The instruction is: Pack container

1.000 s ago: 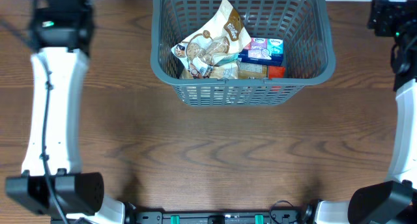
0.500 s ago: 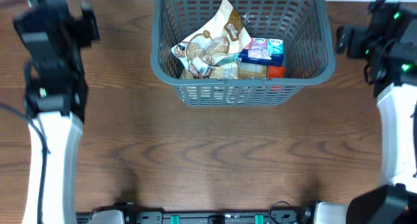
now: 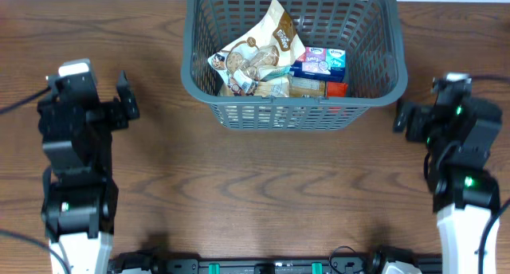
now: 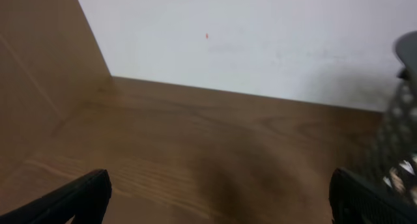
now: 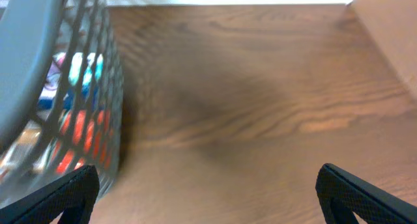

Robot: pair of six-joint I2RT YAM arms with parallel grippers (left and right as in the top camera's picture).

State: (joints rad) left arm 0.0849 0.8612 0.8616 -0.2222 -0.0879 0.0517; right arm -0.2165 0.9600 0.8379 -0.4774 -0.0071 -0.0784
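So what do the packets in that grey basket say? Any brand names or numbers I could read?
Brown and white bag: white lettering, too small to read.
Blue box: print on top, too blurred to read.
Red packet: no legible text.
Basket: no writing visible.

Three views: one overhead, two wrist-mounted.
Overhead looks straight down on the worktop point(image 3: 255, 186); both wrist cameras sit well above it, each catching a side of the container point(image 3: 291, 115).

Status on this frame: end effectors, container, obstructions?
Left end effector open, empty. Right end effector open, empty. Container upright, snack packets inside. Nothing blocking seen.
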